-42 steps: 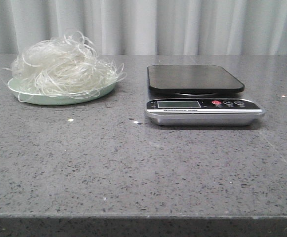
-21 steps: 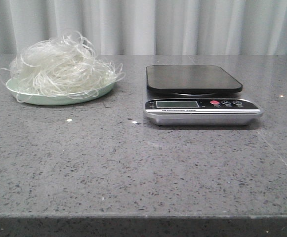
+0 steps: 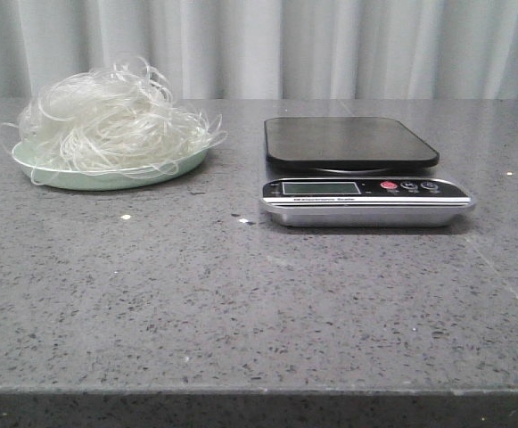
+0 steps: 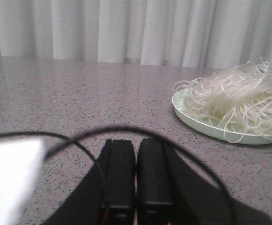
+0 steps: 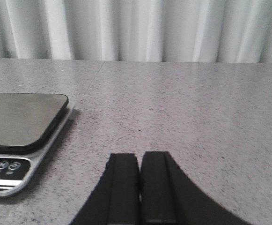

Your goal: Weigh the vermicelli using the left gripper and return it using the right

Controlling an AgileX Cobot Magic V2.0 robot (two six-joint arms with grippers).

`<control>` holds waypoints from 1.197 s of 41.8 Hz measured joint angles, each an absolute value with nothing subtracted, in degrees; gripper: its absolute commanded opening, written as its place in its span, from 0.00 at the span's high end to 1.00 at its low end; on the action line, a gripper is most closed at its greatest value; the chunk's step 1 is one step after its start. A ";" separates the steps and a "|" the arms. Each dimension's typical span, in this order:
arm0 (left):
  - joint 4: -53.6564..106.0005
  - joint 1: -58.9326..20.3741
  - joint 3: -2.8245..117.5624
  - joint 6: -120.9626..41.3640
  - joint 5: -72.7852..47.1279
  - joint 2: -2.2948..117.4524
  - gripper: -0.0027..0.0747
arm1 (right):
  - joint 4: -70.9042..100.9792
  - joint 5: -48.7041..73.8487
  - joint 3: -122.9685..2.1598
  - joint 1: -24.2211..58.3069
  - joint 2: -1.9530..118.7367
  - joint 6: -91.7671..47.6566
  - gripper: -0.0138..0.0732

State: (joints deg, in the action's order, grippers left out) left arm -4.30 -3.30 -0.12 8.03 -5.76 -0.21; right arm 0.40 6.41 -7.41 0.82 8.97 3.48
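We see the vermicelli (image 3: 111,116) heaped on its plate (image 3: 107,178) and the scale (image 3: 357,169) w/ a bare platform. That fits either pre-weighing or already returned. Left end effector (image 4: 136,176) and right end effector (image 5: 139,183) are both closed on nothing.

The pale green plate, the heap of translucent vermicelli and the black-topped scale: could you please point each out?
Pale green plate (image 3: 107,179), front view, near rim.
Heap of translucent vermicelli (image 3: 107,120), front view, middle of the pile.
Black-topped scale (image 3: 348,141), front view, centre of its weighing platform.
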 measured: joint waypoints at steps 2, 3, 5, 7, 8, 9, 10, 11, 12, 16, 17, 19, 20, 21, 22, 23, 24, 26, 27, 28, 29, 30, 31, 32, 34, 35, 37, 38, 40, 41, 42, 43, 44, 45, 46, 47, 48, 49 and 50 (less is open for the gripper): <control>-4.30 -3.30 -0.12 8.03 -5.76 -0.21 0.79 | 0.78 6.28 -5.85 -0.50 6.79 3.59 0.67; -4.30 -3.30 -0.12 8.03 -5.76 -0.21 0.79 | 0.90 6.10 -4.94 -1.28 5.56 3.59 0.67; -4.30 -3.30 -0.12 8.03 -5.76 -0.21 0.79 | 1.12 5.39 -3.45 -2.36 3.74 3.67 0.67; -4.30 -3.30 -0.12 8.03 -5.76 -0.21 0.79 | 1.39 4.67 -1.26 -3.42 1.69 3.67 0.67; -4.30 -3.30 -0.12 8.03 -5.76 -0.21 0.79 | 1.50 4.33 -0.69 -3.81 0.92 3.67 0.67; -4.30 -3.30 -0.12 8.03 -5.76 -0.21 0.79 | 1.53 3.94 0.25 -4.07 0.19 3.67 0.67; -4.30 -3.30 -0.12 8.03 -5.76 -0.21 0.79 | 1.61 3.81 0.93 -4.33 -0.12 3.67 0.67; -4.30 -3.30 -0.12 8.03 -5.76 -0.21 0.79 | 1.77 3.81 1.19 -4.44 -0.37 3.67 0.67; -4.30 -3.30 -0.12 8.03 -5.76 -0.21 0.79 | 1.75 3.81 1.36 -4.44 -0.38 3.67 0.67; -4.30 -3.30 -0.12 8.03 -5.76 -0.21 0.79 | 1.89 4.35 1.62 -4.46 -0.58 3.80 0.67; -4.30 -3.30 -0.12 8.03 -5.76 -0.21 0.79 | 1.89 4.44 1.62 -4.46 -0.58 3.80 0.67; -4.30 -3.30 -0.12 8.03 -5.76 -0.21 0.79 | 1.89 4.61 1.62 -4.46 -0.58 3.80 0.67; -4.30 -3.30 -0.12 8.03 -5.76 -0.21 0.79 | 1.89 4.60 1.62 -4.46 -0.58 3.80 0.67; -4.30 -3.30 -0.12 8.03 -5.76 -0.21 0.79 | 1.89 4.73 1.62 -4.46 -0.58 3.80 0.67; -4.30 -3.30 -0.12 8.03 -5.76 -0.21 0.79 | 1.89 4.73 1.62 -4.46 -0.58 3.80 0.67; -4.30 -3.30 -0.12 8.03 -5.76 -0.21 0.79 | 1.89 4.83 1.62 -4.46 -0.58 3.80 0.67; -4.30 -3.30 -0.12 8.03 -5.76 -0.21 0.79 | 1.89 4.81 1.62 -4.46 -0.58 3.80 0.67; -4.30 -3.30 -0.12 8.03 -5.76 -0.21 0.79 | 1.89 4.95 1.62 -4.46 -0.58 3.80 0.67; -4.30 -3.30 -0.12 8.03 -5.76 -0.21 0.79 | 1.89 4.95 1.62 -4.46 -0.58 3.80 0.67; -4.30 -3.30 -0.12 8.03 -5.76 -0.21 0.79 | 1.89 4.95 1.62 -4.46 -0.58 3.80 0.67; -4.30 -3.30 -0.12 8.03 -5.76 -0.21 0.79 | 1.94 4.95 1.62 -4.46 -0.58 3.80 0.67; -4.30 -3.30 -0.12 8.03 -5.76 -0.21 0.79 | 1.94 4.95 1.62 -4.46 -0.58 3.80 0.67; -4.30 -3.30 -0.12 8.03 -5.76 -0.21 0.79 | 1.94 4.95 1.62 -4.46 -0.58 3.80 0.67; -4.30 -3.30 -0.12 8.03 -5.76 -0.21 0.79 | 1.94 4.95 1.62 -4.46 -0.58 3.80 0.67; -4.30 -3.30 -0.12 8.03 -5.76 -0.21 0.79 | 1.94 4.95 1.62 -4.46 -0.58 3.80 0.67; -4.30 -3.30 -0.12 8.03 -5.76 -0.21 0.79 | 1.94 4.95 1.62 -4.46 -0.58 3.80 0.67; -4.30 -3.30 -0.12 8.03 -5.76 -0.21 0.79 | 1.94 4.95 1.62 -4.46 -0.58 3.80 0.67; -4.30 -3.30 -0.12 8.03 -5.76 -0.21 0.79 | 1.94 4.95 1.62 -4.46 -0.58 3.80 0.67; -4.30 -3.30 -0.12 8.03 -5.76 -0.21 0.79 | 1.94 4.95 1.62 -4.46 -0.58 3.80 0.67; -4.30 -3.30 -0.12 8.03 -5.76 -0.21 0.79 | 1.94 4.95 1.62 -4.46 -0.58 3.94 0.67; -4.30 -3.30 -0.12 8.03 -5.76 -0.21 0.79 | 1.94 4.95 1.62 -4.46 -0.58 3.94 0.67; -4.30 -3.30 -0.12 8.03 -5.76 -0.21 0.79 | 1.94 4.95 1.62 -4.46 -0.58 3.94 0.67; -4.30 -3.30 -0.12 8.03 -5.76 -0.21 0.79 | 1.94 4.95 1.62 -4.46 -0.58 3.94 0.67; -4.30 -3.30 -0.12 8.03 -5.76 -0.21 0.79 | 1.94 4.95 1.62 -4.46 -0.58 3.94 0.67; -4.30 -3.30 -0.12 8.03 -5.76 -0.21 0.79 | 1.94 4.95 1.62 -4.46 -0.58 3.94 0.67; -4.30 -3.30 -0.12 8.03 -5.76 -0.21 0.79 | 1.94 4.95 1.62 -4.46 -0.58 3.94 0.67; -4.30 -3.30 -0.12 8.03 -5.76 -0.21 0.79 | 1.94 4.95 1.62 -4.46 -0.58 3.94 0.67; -4.30 -3.30 -0.12 8.03 -5.76 -0.21 0.79 | 1.94 4.95 1.62 -4.46 -0.58 3.94 0.67; -4.30 -3.30 -0.12 8.03 -5.76 -0.21 0.79 | 1.94 4.95 1.62 -4.46 -0.58 3.94 0.67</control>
